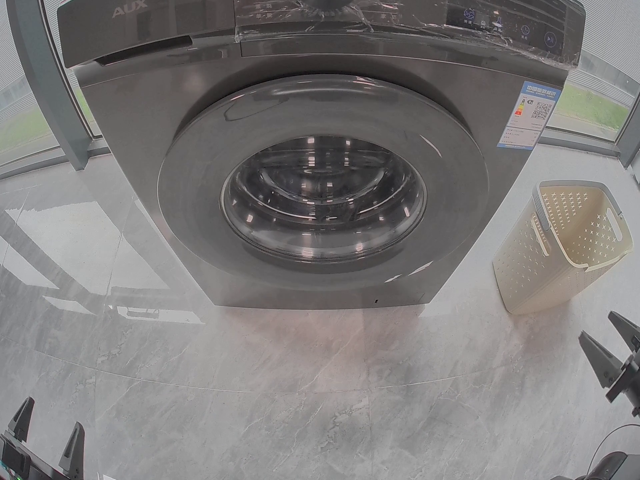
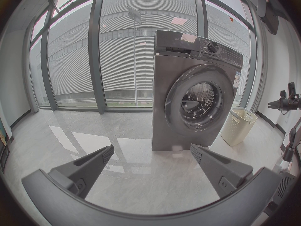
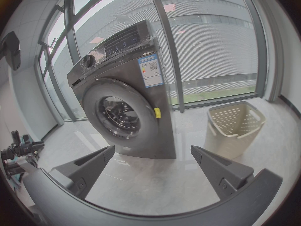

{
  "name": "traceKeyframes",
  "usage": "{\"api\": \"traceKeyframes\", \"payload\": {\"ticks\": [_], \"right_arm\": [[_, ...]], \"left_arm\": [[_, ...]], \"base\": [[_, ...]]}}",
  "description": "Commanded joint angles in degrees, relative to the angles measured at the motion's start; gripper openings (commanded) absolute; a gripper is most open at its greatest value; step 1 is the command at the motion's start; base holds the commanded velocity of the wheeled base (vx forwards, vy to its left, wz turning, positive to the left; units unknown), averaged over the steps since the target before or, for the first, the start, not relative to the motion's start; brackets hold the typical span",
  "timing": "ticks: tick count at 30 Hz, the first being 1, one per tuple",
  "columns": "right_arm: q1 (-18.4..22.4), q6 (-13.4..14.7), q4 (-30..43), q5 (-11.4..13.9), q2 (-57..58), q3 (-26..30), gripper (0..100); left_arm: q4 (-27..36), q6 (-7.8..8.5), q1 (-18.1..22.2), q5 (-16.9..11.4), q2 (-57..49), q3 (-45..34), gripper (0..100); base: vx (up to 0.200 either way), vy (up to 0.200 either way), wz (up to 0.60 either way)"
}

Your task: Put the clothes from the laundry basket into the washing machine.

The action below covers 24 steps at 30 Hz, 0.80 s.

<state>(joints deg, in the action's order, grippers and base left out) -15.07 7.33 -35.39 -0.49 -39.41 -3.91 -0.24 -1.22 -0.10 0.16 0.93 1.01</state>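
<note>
My left gripper and right gripper hung with fingers apart over the grey stone floor. The grey front-loading washing machine stood at twelve o'clock, its round glass door shut. The cream perforated plastic laundry basket stood just beside it, at two o'clock.

Bright daylight floods through tall windows, glaring off the glossy floor and glinting on the washing machine; wrist views bow and darken at the edges.

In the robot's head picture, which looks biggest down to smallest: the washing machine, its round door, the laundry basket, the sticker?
1. washing machine
2. round door
3. laundry basket
4. sticker
</note>
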Motion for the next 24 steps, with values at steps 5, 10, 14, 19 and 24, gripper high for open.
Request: {"api": "traceKeyframes", "payload": {"ticks": [5,10,14,19,24], "right_arm": [[11.9,-2.84,26.16,3.39,32.91,3.03,100],[15.33,-3.55,34.33,4.44,39.24,3.12,100],[15.59,-4.07,35.57,-0.57,39.41,2.95,100],[15.51,-5.83,35.39,-1.09,39.41,3.91,100],[15.59,-7.06,35.39,-0.74,39.41,3.91,100]], "left_arm": [[-0.02,-0.19,0.01,0.02,-0.66,-1.01,100],[-0.02,-0.19,0.01,0.02,-0.66,-1.01,100],[-0.02,-0.28,0.01,0.02,-0.66,-1.01,100],[-0.02,-0.63,0.01,0.11,-0.66,-1.01,100],[-0.02,-1.07,0.01,0.46,-0.66,-1.01,100]], "base": [[0.0,0.0,0.0],[0.0,0.0,0.0],[0.0,0.0,0.0],[0.0,0.0,0.0],[0.0,0.0,0.0]]}}
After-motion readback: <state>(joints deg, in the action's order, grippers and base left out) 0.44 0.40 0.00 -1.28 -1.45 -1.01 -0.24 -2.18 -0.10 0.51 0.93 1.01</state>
